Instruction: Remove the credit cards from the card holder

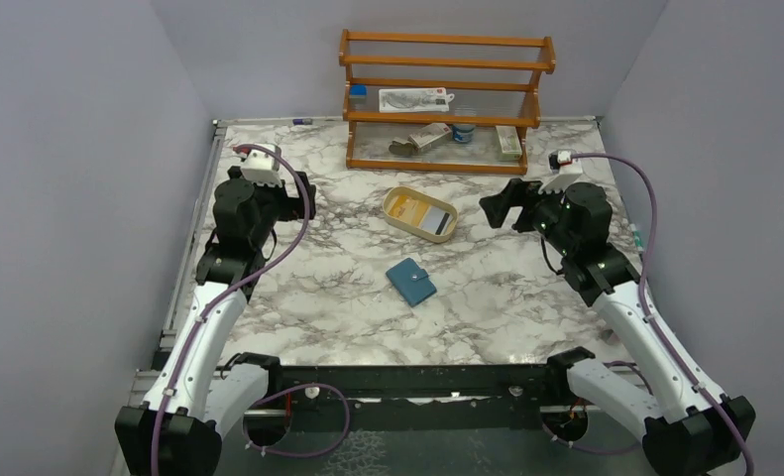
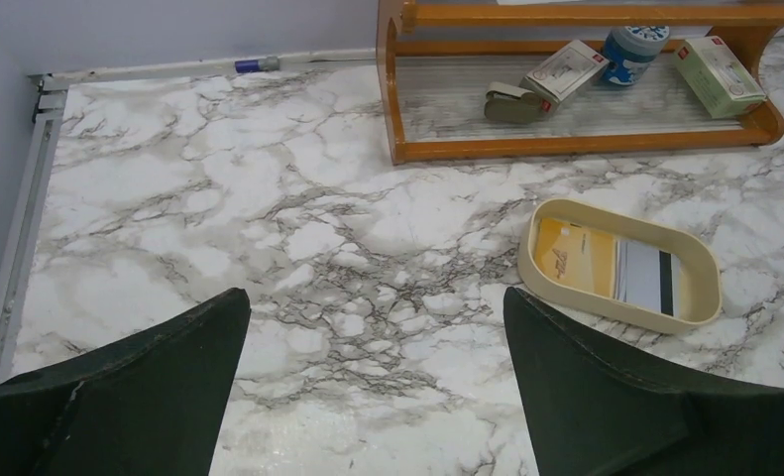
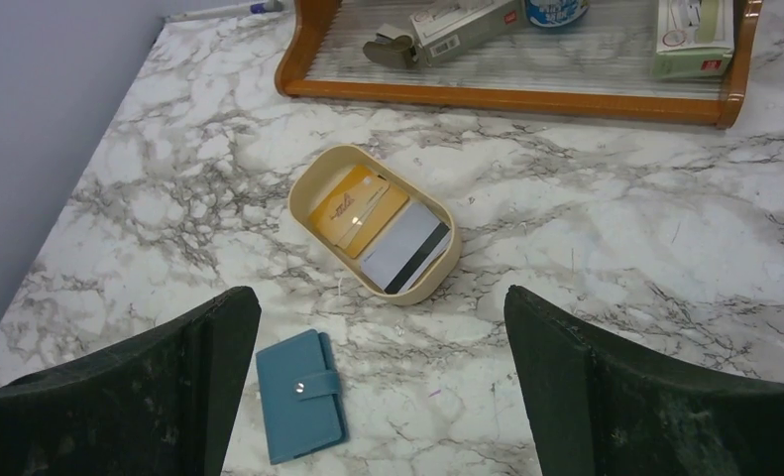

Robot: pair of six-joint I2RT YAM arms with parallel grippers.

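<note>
Both grippers hang spread and empty above the marble table (image 1: 318, 297): the left gripper (image 2: 373, 382) at centre left of the top view, the right gripper (image 3: 383, 382) at centre right, each arm bent at the elbow. One card holder (image 1: 410, 282) lies shut (snap tab fastened) at the centre, long axis running upper left to lower right. One grey, dark-striped credit card (image 3: 404, 250) lies in the tan tray (image 1: 392, 215) just above it.
</note>
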